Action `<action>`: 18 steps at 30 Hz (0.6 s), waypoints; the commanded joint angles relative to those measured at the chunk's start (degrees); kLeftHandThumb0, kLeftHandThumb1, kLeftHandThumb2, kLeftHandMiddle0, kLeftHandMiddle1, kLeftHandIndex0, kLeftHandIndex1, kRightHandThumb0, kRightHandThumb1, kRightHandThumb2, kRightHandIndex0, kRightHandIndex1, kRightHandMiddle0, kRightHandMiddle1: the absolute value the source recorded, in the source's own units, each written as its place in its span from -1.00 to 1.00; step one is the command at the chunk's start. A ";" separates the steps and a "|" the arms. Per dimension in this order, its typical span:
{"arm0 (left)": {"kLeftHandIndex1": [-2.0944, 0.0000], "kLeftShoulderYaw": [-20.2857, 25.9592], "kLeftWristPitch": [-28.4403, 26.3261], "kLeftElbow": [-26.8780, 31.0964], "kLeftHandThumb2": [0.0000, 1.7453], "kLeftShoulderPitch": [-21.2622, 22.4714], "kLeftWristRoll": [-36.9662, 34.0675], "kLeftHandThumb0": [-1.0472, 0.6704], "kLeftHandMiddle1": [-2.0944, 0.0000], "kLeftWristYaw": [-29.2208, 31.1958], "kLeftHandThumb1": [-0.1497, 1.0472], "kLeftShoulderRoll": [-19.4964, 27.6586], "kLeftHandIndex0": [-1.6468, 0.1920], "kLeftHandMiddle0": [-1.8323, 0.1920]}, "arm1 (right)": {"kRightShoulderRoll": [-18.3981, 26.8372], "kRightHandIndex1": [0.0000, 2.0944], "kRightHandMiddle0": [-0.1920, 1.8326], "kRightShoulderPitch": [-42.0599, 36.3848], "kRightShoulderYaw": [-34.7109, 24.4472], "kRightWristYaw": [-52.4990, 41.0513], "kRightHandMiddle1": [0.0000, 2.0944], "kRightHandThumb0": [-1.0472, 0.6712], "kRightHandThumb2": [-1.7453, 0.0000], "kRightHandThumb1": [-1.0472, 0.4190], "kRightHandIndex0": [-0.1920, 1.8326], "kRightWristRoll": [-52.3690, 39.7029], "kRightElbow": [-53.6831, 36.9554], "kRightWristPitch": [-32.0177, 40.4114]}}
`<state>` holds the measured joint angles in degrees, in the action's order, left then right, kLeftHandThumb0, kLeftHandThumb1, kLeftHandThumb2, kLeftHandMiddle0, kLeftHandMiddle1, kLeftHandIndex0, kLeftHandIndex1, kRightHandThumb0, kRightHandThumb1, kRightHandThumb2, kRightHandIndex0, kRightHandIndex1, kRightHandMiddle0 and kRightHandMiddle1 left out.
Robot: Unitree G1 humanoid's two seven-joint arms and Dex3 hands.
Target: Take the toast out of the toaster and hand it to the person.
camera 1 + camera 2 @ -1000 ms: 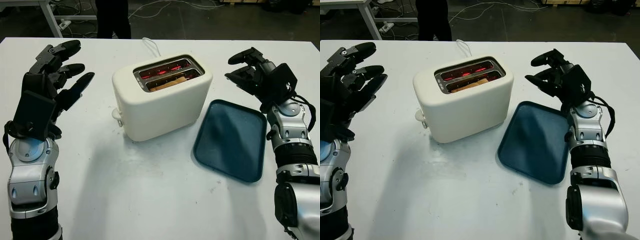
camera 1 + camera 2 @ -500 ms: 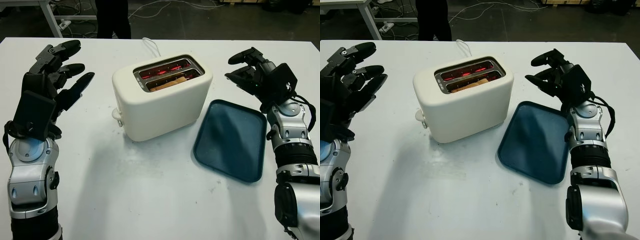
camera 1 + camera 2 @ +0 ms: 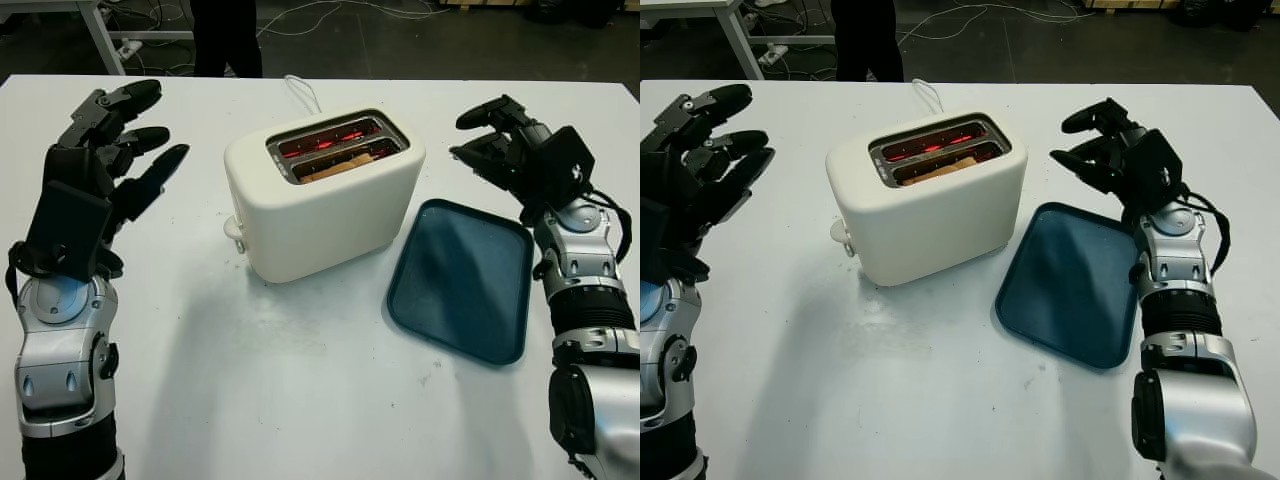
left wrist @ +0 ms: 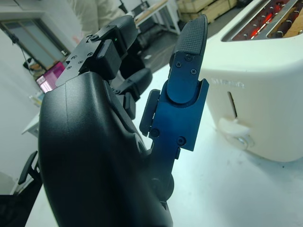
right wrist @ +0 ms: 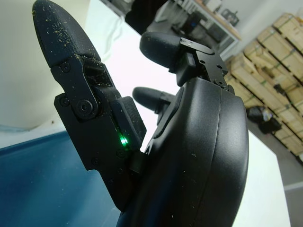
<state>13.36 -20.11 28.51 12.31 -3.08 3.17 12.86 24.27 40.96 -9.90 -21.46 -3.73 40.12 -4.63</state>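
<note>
A cream two-slot toaster (image 3: 322, 195) stands mid-table, its slots glowing red. A slice of toast (image 3: 348, 160) sits low in the nearer slot, its brown top edge just showing. My left hand (image 3: 115, 150) is raised left of the toaster, open, a hand's width from its side. My right hand (image 3: 500, 140) hangs open to the toaster's right, above the far corner of a dark blue tray (image 3: 462, 278). The toaster's lever knob (image 4: 231, 129) shows on its end face in the left wrist view. A person's dark legs (image 3: 227, 35) stand beyond the table's far edge.
The white table (image 3: 300, 380) has bare room in front of the toaster. The toaster's white cord (image 3: 303, 92) runs off toward the far edge. Cables lie on the floor beyond, and a table leg (image 3: 103, 35) stands at the far left.
</note>
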 commanded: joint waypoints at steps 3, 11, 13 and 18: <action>0.54 0.03 0.00 0.69 -1.00 -0.56 -0.24 -0.45 0.15 -0.34 0.77 -0.09 0.37 0.56 | 0.48 0.64 -0.69 0.73 0.00 0.21 0.49 -1.00 1.00 -0.63 -0.79 -0.32 -0.17 -0.57; 0.54 -0.09 0.82 0.17 -1.00 -0.61 -0.19 -0.43 0.15 -0.03 0.77 0.05 0.37 0.56 | 0.51 0.64 -0.70 0.80 -0.03 -0.06 0.51 -1.00 1.00 -0.63 -0.80 -0.48 -0.15 -0.30; 0.54 -0.06 0.56 0.31 -1.00 -0.60 -0.25 -0.43 0.15 -0.09 0.77 0.00 0.37 0.56 | 0.42 0.64 -0.69 0.83 -0.03 0.02 0.50 -1.00 1.00 -0.63 -0.79 -0.53 -0.36 0.09; 0.54 0.00 0.65 0.16 -1.00 -0.62 -0.22 -0.46 0.15 -0.07 0.77 0.06 0.37 0.57 | 0.48 0.64 -0.68 0.80 0.19 0.33 0.50 -1.00 1.00 -0.63 -0.79 -0.19 -0.80 0.37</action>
<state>13.32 -20.08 28.50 12.31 -3.06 3.17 12.86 24.27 40.96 -9.86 -21.41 -3.72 40.11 -4.63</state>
